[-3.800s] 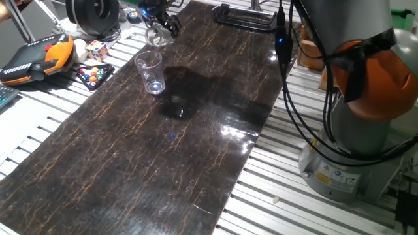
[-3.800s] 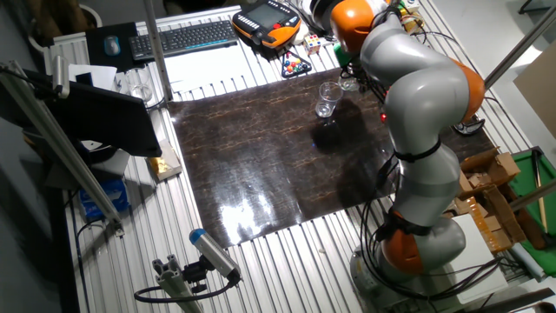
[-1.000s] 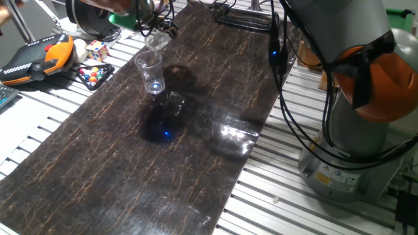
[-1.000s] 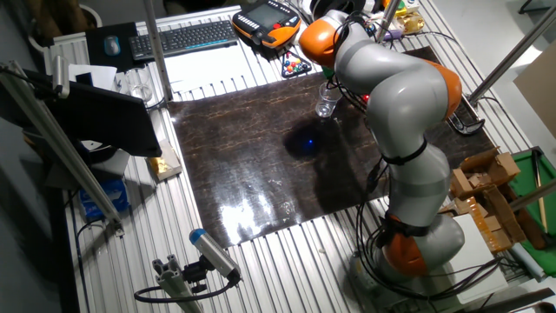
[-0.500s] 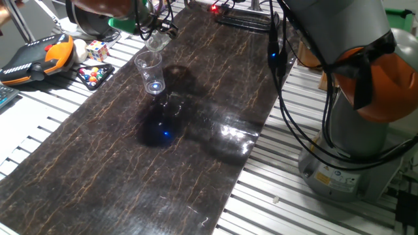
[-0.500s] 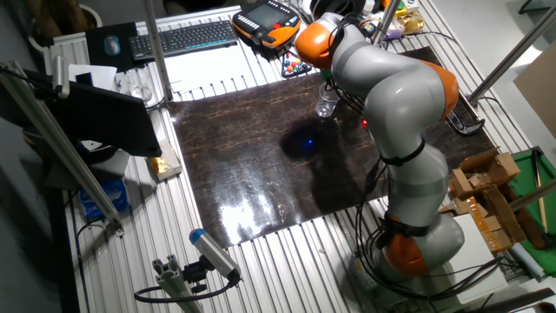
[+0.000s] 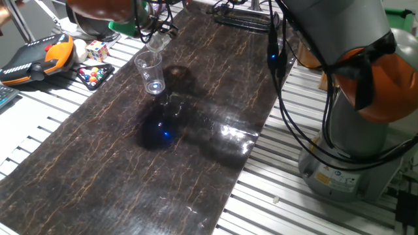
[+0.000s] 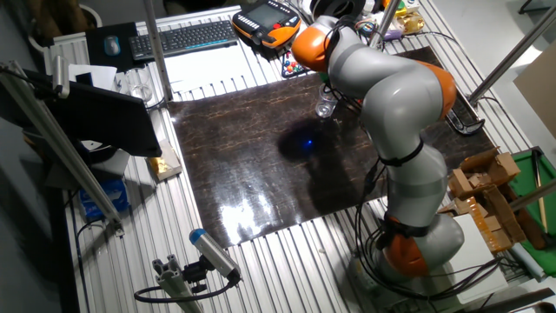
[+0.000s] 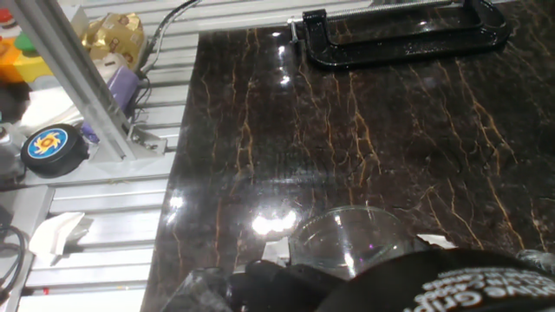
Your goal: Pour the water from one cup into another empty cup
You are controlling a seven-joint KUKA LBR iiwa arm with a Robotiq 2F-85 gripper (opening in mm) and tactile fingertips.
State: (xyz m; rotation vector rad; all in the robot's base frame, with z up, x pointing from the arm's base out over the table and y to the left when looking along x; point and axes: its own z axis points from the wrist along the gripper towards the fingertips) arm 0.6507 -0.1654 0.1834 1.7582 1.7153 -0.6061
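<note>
— Where's the short clear squat glass point(image 7: 156, 42)?
— Tilted above the taller tapered clear cup point(image 7: 150, 72) standing on the dark marbled tabletop point(image 7: 196, 130).
— And the fingers point(image 9: 260, 279)?
— Pinching it; the hand view shows its rim.

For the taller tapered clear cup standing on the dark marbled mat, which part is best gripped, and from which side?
Grip the taller tapered clear cup across its mid wall, coming in level from its open mat side. It stands upright, its thin rim looks flimsy, and the gripper with the short glass tumbler occupies the space above.

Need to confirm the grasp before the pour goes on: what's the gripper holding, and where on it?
The gripper holds the short glass, tilted above the taller cup. Where exactly it clamps cannot be told.
</note>
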